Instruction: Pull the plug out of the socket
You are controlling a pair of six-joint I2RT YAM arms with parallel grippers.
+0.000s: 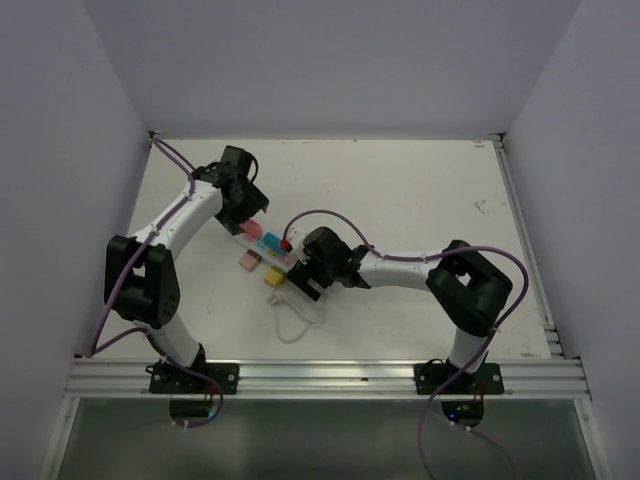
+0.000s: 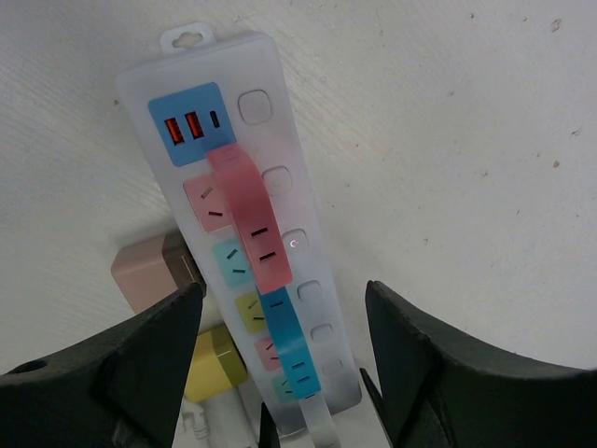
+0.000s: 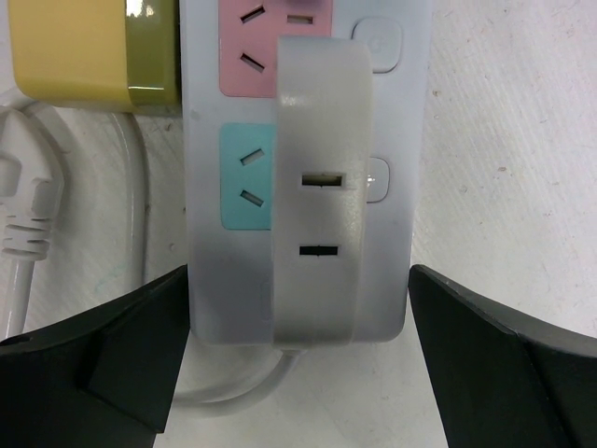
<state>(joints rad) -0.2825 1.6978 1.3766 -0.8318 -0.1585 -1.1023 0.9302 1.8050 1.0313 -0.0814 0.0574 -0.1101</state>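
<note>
The socket, a long white power strip with pastel outlet faces, lies slantwise mid-table. A yellow plug and a beige-pink plug sit against its left side. My left gripper is open above the strip's far end. In the left wrist view the strip, the beige-pink plug and the yellow plug lie ahead of the left gripper. My right gripper is open, and its fingers straddle the cord end of the strip. The yellow plug is up-left of it.
The strip's thin white cord loops toward the near edge and also shows in the right wrist view. White walls close in the table on three sides. An aluminium rail runs along the front by the arm bases.
</note>
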